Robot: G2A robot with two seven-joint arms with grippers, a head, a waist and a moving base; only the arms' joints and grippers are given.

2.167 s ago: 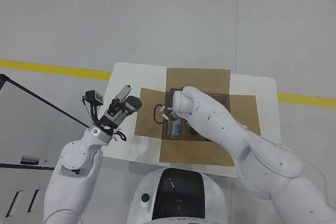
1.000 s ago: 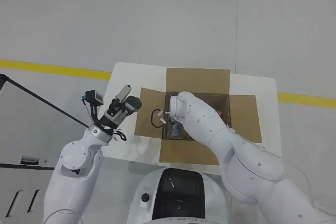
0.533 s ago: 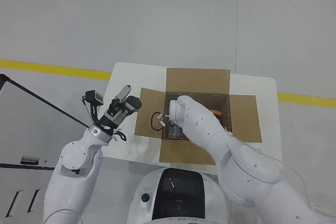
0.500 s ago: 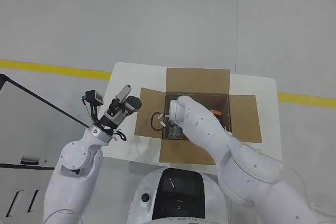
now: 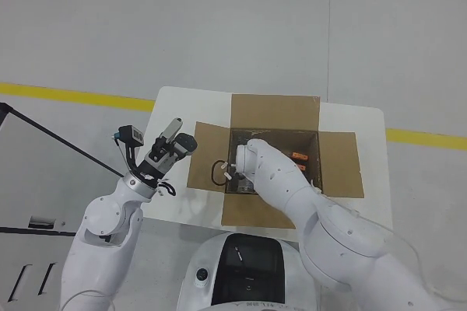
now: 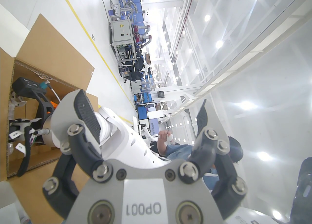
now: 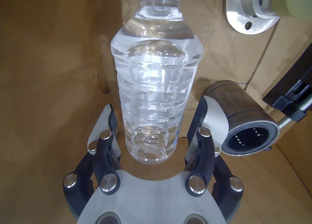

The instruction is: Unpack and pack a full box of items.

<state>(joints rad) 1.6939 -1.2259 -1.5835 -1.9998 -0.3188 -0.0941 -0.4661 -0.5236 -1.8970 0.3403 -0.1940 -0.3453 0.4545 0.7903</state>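
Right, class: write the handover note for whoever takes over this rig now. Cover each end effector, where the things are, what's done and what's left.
Right end effector: open, down inside the box, straddling the lying bottle, not closed on it.
Left end effector: open, empty, raised beside the box.
Also in the box: steel cylinder next to the bottle, flanged part near its cap.
Done: flaps open.
Left: grip the bottle, lift it out, unpack the rest, then repack.
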